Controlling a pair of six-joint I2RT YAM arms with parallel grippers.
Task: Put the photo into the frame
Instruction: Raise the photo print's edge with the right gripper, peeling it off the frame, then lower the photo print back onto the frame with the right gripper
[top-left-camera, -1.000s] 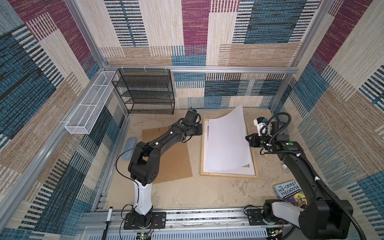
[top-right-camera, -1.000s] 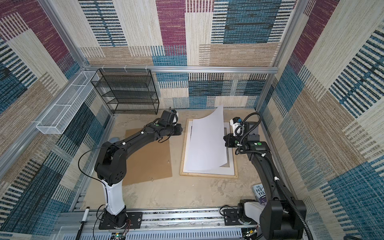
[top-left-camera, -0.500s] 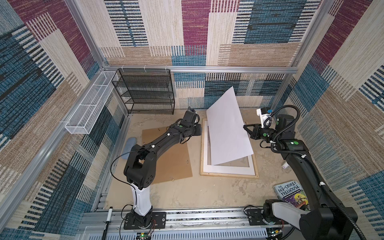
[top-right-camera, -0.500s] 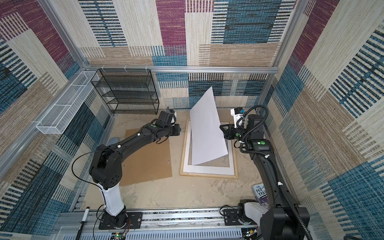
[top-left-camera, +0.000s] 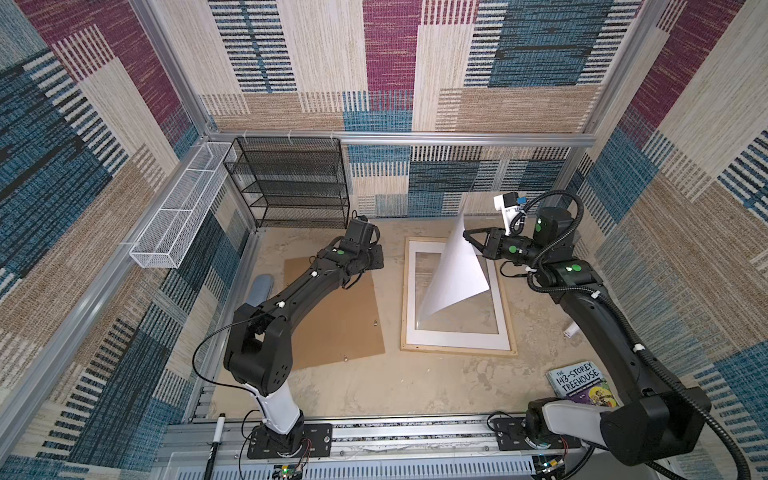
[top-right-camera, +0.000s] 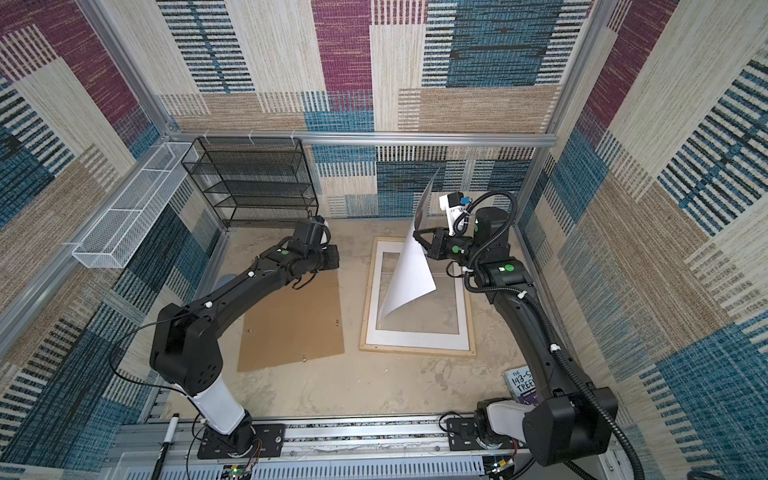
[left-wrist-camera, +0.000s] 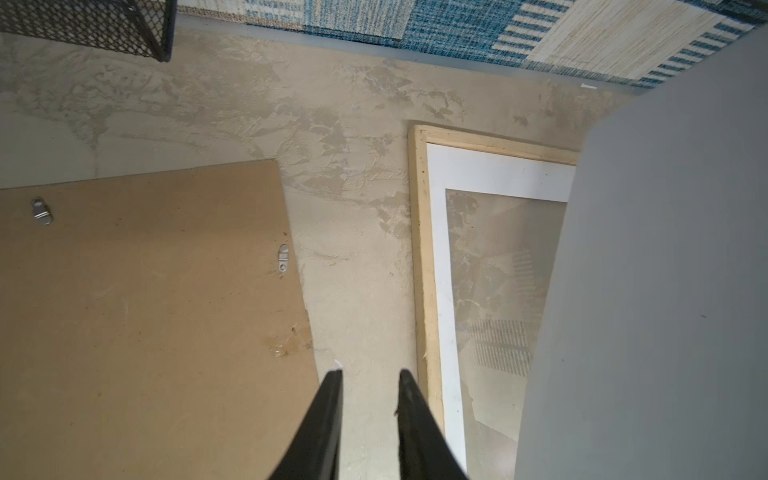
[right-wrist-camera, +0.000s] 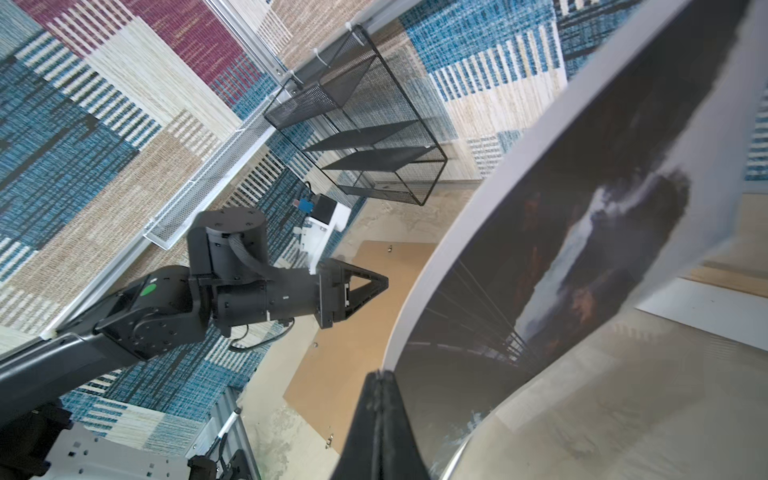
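Up it goes: the photo (top-left-camera: 455, 274), which a second ago lay bowed across the frame (top-left-camera: 457, 351), now stands almost on edge above it, white back toward the left arm, and the right gripper (top-left-camera: 467, 235) has climbed with it. That gripper's jaws are pinched tight on the print's border, seen close in the right wrist view (right-wrist-camera: 380, 376), where the dark printed side curls away. The sheet's lowest corner dips over the frame's open middle; I can't tell if it touches. The frame lies flat with the white mat board (top-left-camera: 457, 338) sitting inside its pale wooden rails. The left gripper (left-wrist-camera: 370, 376) hangs over the bare strip between the frame's left rail and the brown backing board (top-left-camera: 332, 316), jaws a little apart, nothing in them. There's clear floor in front of both boards. Near the right arm's base lies a book (top-left-camera: 579, 384) reading "THE 143-STOREY TREEHOUSE". The tabletop (top-left-camera: 374, 386) is mottled beige, the walls woven patchwork in blue, maroon and tan, with a black mesh shelf (top-left-camera: 291, 183) at the back.
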